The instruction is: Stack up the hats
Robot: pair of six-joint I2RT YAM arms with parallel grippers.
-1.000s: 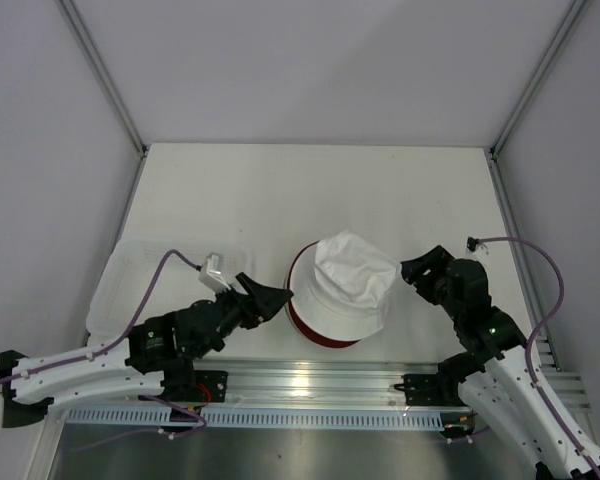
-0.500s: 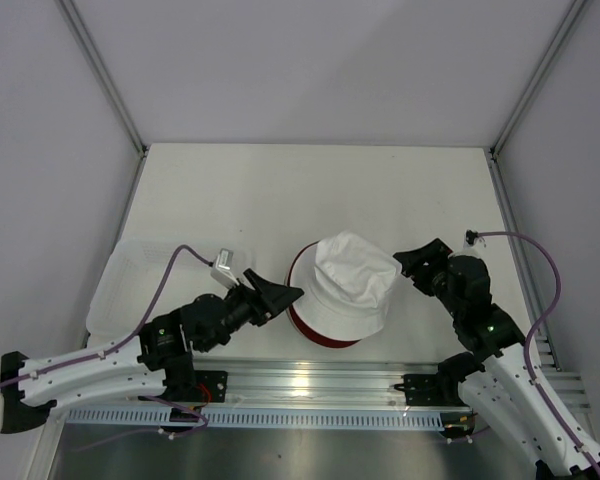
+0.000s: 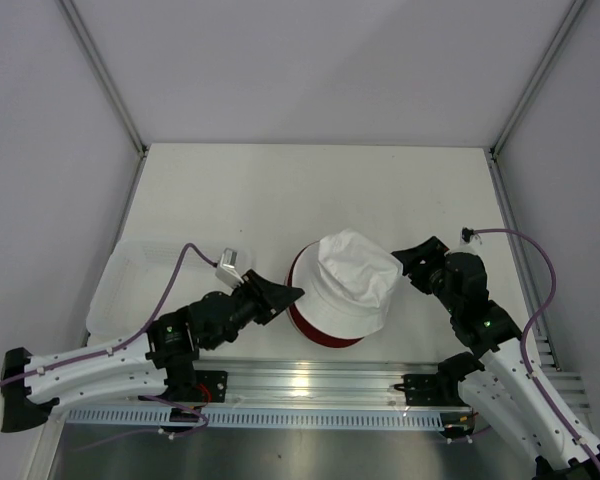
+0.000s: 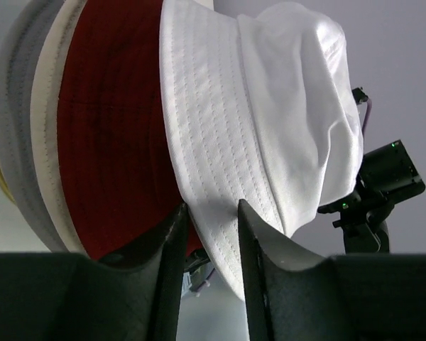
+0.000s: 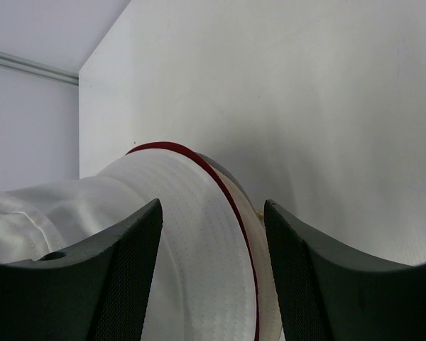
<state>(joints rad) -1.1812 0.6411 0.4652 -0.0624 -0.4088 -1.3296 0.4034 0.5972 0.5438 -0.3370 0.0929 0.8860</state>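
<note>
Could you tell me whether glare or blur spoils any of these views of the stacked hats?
Top external: evenly lit, only a bright glare patch on the metal rail by the arm bases. Left wrist: white hat stitching sharp, left fingers dark and soft. Right wrist: right fingers blurred, hat brim fairly clear.

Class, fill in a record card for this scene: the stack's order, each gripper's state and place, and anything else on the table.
Stack, top to bottom: white hat, red hat, beige hat, grey hat, with a yellow edge below
Left gripper: closing, at the stack's left side, by the white brim
Right gripper: open, at the stack's right side, holding nothing
Other: clear tray at the table's left edge
Task state: at least four hats stacked
</note>
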